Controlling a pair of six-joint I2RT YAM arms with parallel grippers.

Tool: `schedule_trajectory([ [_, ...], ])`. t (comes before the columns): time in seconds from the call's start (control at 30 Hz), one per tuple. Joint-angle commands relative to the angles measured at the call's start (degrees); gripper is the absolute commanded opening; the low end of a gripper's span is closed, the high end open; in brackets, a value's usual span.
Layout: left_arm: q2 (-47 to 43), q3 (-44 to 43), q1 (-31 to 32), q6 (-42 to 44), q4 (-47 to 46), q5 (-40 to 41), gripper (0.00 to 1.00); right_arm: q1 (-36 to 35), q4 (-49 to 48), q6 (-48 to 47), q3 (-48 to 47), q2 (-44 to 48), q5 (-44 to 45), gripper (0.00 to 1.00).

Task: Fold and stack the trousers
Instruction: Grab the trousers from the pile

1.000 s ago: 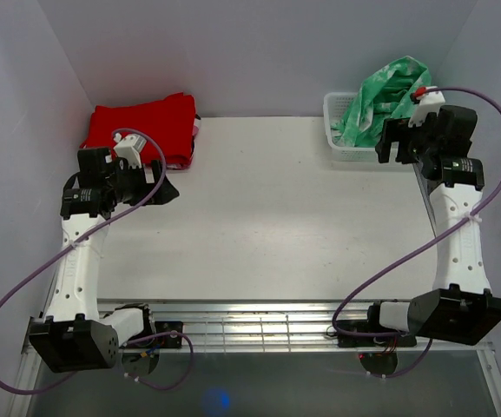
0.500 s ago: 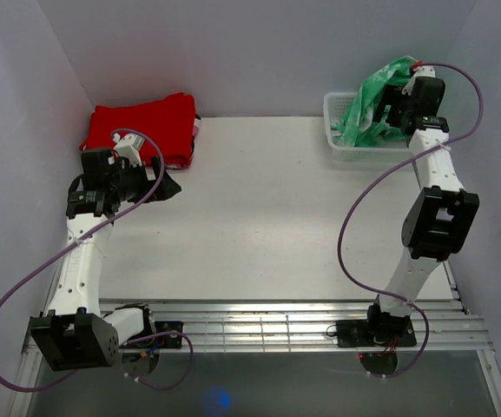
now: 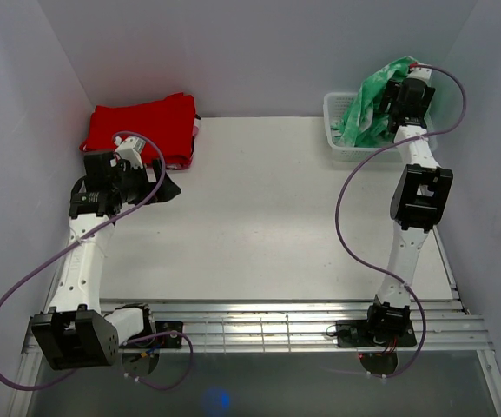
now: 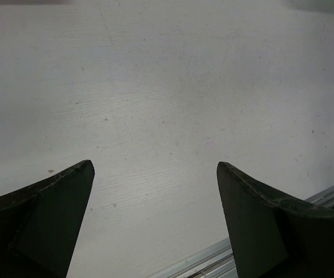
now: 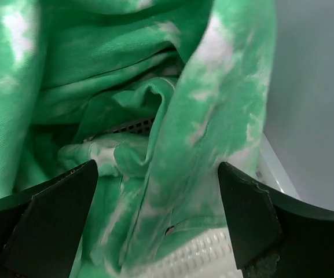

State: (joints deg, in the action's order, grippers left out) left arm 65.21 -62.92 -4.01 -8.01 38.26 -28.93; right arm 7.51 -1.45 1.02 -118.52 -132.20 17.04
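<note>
Trousers (image 3: 367,104) heaped in basket (image 3: 352,155), legs hidden; right tool (image 5: 155,168) spread wide above.

White table (image 3: 267,217): red garment (image 3: 146,126), basket (image 3: 354,154)

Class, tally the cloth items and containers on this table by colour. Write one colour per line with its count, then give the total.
Green with white blotches: 1, the trousers, heaped in the basket.
Red: 1, the folded garment.
White: 1, the basket.
Total: 3.
</note>
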Motion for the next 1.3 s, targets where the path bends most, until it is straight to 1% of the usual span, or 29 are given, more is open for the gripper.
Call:
schedule_trajectory([
  [0.0, -0.17, 0.16, -0.03, 0.45, -0.65, 1.33, 0.98, 0.49, -7.51, -2.16, -5.66, -5.15, 2.83, 0.9],
  [0.07, 0.18, 0.16, -0.03, 0.8, -0.12, 1.94, 0.98, 0.84, -8.47, -1.46, -6.37, -6.66, -0.68, 0.9],
  [0.13, 0.53, 0.34, -0.03, 1.15, 0.32, 2.47, 0.98, 0.84, -9.09, -0.15, -6.55, -8.33, -1.91, 0.9],
  [0.2, 0.79, 0.42, -0.03, 1.24, 0.5, 3.44, 0.98, 0.93, -9.79, 0.04, -7.6, -9.3, -3.76, 0.97],
  [0.23, 0.88, 0.42, -0.03, 1.24, 0.67, 3.61, 0.98, 0.93, -10.23, 0.21, -7.95, -9.22, -4.2, 0.96],
  [0.27, 0.97, 0.16, -0.03, 1.42, 0.85, 3.7, 0.98, 0.93, -11.11, 0.48, -8.13, -9.13, -4.29, 0.72],
  [0.33, 1.15, -0.45, -0.03, 1.42, 1.37, 4.32, 0.98, 1.02, -11.73, 0.57, -9.71, -8.43, -4.82, 0.45],
  [0.37, 1.23, -0.89, -0.03, 1.51, 1.64, 4.41, 0.98, 1.02, -11.9, 0.48, -10.5, -8.08, -5.08, 0.34],
  [0.4, 1.32, -1.85, -0.03, 1.51, 1.9, 4.75, 0.98, 1.02, -11.56, 0.83, -12.33, -7.2, -5.26, 0.15],
  [0.43, 1.41, -2.21, -0.03, 1.51, 2.34, 4.93, 0.98, 1.1, -11.29, 1.44, -12.78, -6.5, -5.52, 0.09],
  [0.5, 1.15, -3.09, -0.03, 1.68, 2.78, 5.11, 0.98, 1.19, -11.46, 3.89, -12.18, -2.21, -6.57, 0.08],
  [0.57, 0.54, -3.35, -0.03, 1.68, 2.87, 4.93, 0.98, 1.28, -12.43, 5.39, -8.85, 1.66, -7.81, 0.08],
  [0.6, 0.18, -3.35, -0.03, 1.6, 2.96, 4.85, 0.98, 1.28, -13.13, 5.92, -7.36, 5.6, -7.81, 0.08],
  [0.63, 0.01, -3.35, -0.03, 1.33, 2.79, 4.67, 0.98, 1.28, -14.09, 7.23, -4.99, 7.47, -8.07, 0.08],
  [0.73, -0.7, -3.27, -0.12, 0.28, 2.7, 3.97, 0.98, 1.28, -14.19, 9.96, -3.21, 13.62, -8.25, 0.08],
  [0.83, -1.66, -3.0, -0.03, -0.34, 2.43, 3.7, 0.98, 1.28, -13.58, 11.9, -4.0, 17.76, -7.81, 0.08],
  [1.03, -3.68, -3.18, -0.03, -0.87, 2.7, 4.58, 0.98, 1.28, -12.79, 17.26, -11.46, 21.54, -7.45, 0.08],
  [1.07, -3.77, -3.35, -0.03, -0.87, 2.78, 4.84, 0.98, 1.28, -12.87, 19.27, -12.43, 22.07, -7.98, 0.08],
  [1.17, -3.51, -3.97, -0.12, -1.3, 2.79, 5.11, 0.98, 1.11, -15.5, 23.75, -13.76, 25.58, -9.48, 0.08],
  [1.27, -2.81, -4.85, -0.03, -2.09, 2.61, 5.28, 0.98, -0.12, -19.63, 25.08, -15.24, 29.36, -9.39, 0.08],
])
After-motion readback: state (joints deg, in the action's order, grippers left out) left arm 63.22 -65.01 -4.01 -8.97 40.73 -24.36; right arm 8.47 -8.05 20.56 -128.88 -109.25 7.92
